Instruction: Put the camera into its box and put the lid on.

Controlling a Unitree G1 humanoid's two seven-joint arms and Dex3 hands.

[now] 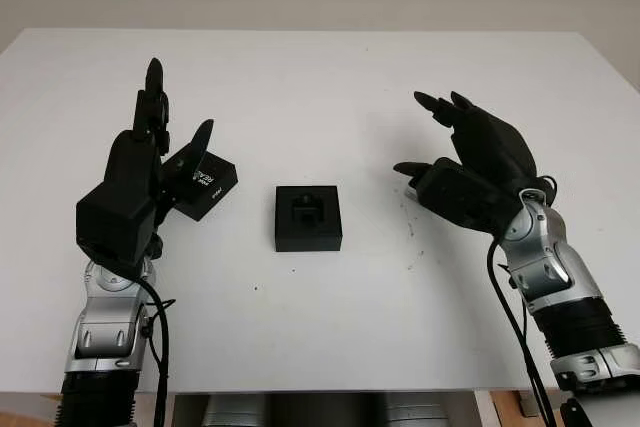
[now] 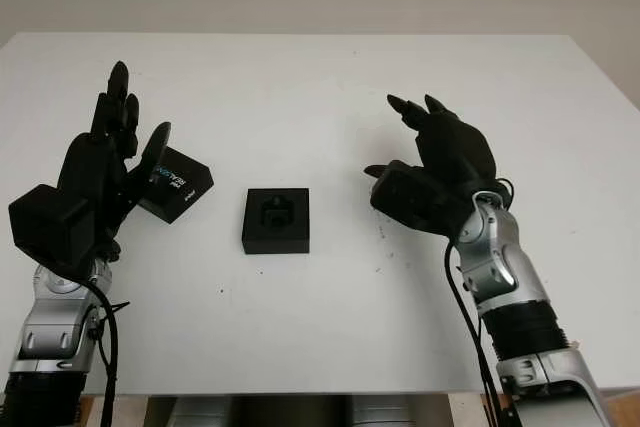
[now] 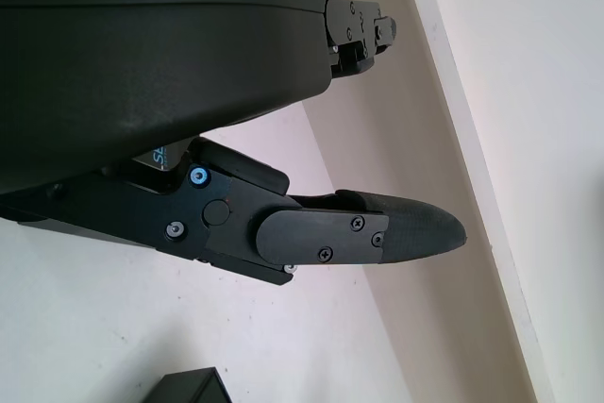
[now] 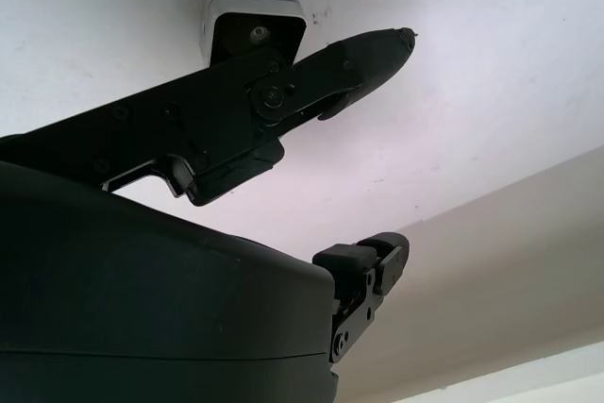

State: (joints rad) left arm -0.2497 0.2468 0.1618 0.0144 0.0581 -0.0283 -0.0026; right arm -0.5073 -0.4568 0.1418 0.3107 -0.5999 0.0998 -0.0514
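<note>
Here, at the left of the white counter (image 1: 330, 347), the left hand (image 1: 150, 162) is raised well above the surface, released and holding nothing; the lid (image 1: 203, 185) sits below it, tilted. In the middle, well apart from both hands, the box (image 1: 308, 218) lies open side up, and its recess is still empty. At the right, the right hand (image 1: 470, 162) hovers over the camera on the counter, likewise released with nothing in it. So the first half of the task is still to be done, and the lid comes after. The risk lies there: the lid is small, dark and skewed against the box's square outline, so a grasp from the left hand may knock it aside instead of catching it. Even once lifted, it could land askew and jam on a corner, or push the loose box across the smooth counter, since nothing steadies it.
</note>
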